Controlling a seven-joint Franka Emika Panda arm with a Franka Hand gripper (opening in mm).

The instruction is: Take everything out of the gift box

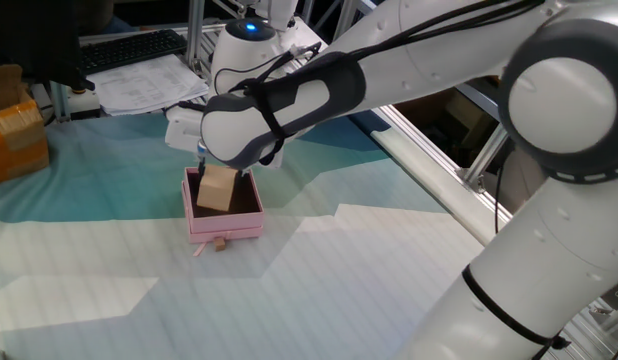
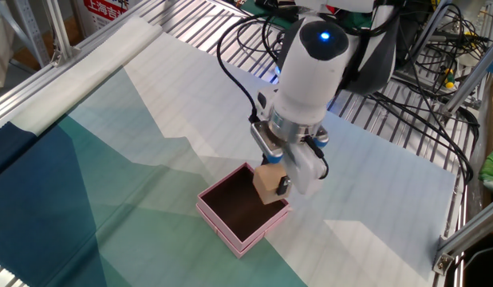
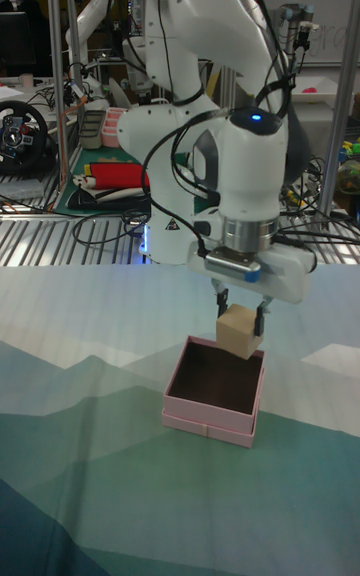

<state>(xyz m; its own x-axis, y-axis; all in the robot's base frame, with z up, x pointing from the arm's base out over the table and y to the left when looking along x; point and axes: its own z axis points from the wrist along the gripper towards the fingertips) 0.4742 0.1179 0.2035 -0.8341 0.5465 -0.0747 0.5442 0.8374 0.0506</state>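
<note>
1. The light-tan cube (image 3: 238,333) is pinched between the fingers of the tool (image 3: 240,320) and is held clear above the far edge of the gift box (image 3: 206,420).
2. The pale-pink gift box is seen resting on the bench (image 2: 135,119), its dark brown inside exposed.
3. A tiny tan-brown piece (image 1: 220,242) is seen on the bench, just beside the box's near wall, by the ribbon tab (image 1: 201,248).

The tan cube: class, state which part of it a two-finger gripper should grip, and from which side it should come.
Grip two opposite side faces of the tan cube, coming from straight above. Those faces are flat and parallel, so the fingers can sit flush, and the gift box under it is open only at the top. The gripper holds it this way now.
</note>
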